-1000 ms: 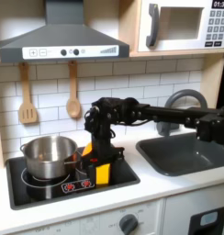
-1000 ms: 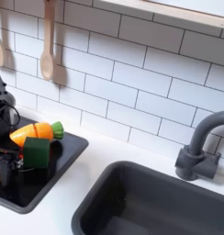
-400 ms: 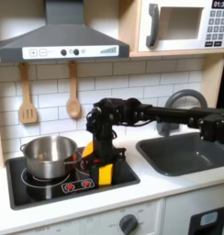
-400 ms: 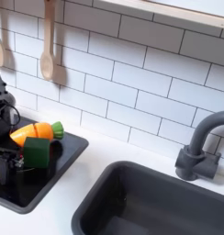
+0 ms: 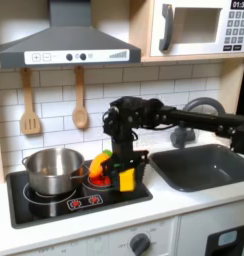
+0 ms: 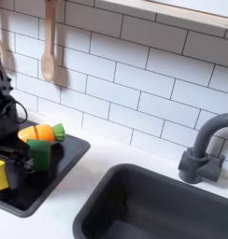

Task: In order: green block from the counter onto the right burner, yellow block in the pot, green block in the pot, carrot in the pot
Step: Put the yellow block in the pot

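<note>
First exterior view: pot (image 5: 52,170) on the stovetop's left burner, contents unclear; claw (image 5: 124,176) closed on the yellow block (image 5: 126,180) above the right burner, beside the carrot (image 5: 98,166).

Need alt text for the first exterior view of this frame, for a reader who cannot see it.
A black robot arm reaches from the first exterior view's right over a toy stovetop, its gripper holding the yellow block just above the right burner. The carrot lies just behind it, and the empty steel pot sits on the left burner, with the grey sink at right.
</note>
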